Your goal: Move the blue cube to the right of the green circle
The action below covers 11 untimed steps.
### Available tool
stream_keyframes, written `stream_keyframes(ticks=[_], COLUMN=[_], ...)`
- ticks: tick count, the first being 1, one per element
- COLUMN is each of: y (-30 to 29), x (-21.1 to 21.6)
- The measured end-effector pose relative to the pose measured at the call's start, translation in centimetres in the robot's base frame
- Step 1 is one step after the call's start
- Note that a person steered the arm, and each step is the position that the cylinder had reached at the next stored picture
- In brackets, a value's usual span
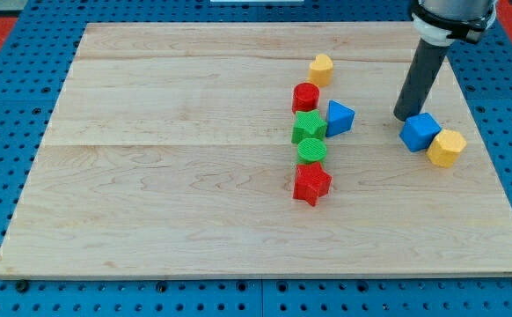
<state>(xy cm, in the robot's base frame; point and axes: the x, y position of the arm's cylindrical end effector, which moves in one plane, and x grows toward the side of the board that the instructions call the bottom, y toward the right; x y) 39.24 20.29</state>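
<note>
**Tip beside blue cube, view's right**

Camera view: my tip (405,115) is a plain rod w/ no jaws, gripping nothing. It sits on the board (150,194), just at the blue cube (420,132)'s upper-left; looks like touching, can't tell for sure. Yellow block (447,147) abuts the cube's right side. Well to the tip's left: green circle (311,150), w/ green star (309,127) above, red star (311,183) below. Blue triangle (339,117), red cylinder (305,97), 2nd yellow block (321,69) also left.

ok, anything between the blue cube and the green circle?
In the camera view, bare board lies between the blue cube and the green circle. The blue triangle sits just above that line.
</note>
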Motion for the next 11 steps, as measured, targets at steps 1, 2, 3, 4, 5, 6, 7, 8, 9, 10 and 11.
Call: stream_keyframes(ticks=[1,2,3,4,5,6,7,8,9,10,11], y=[5.6,5.4,3.1,4.5,5.5,1.5,-0.5,-0.8,-3.8,-6.3,-5.2], x=[3.1,9.5,11.5,12.9,5.8,2.9,4.5,0.8,1.0,6.9,7.8])
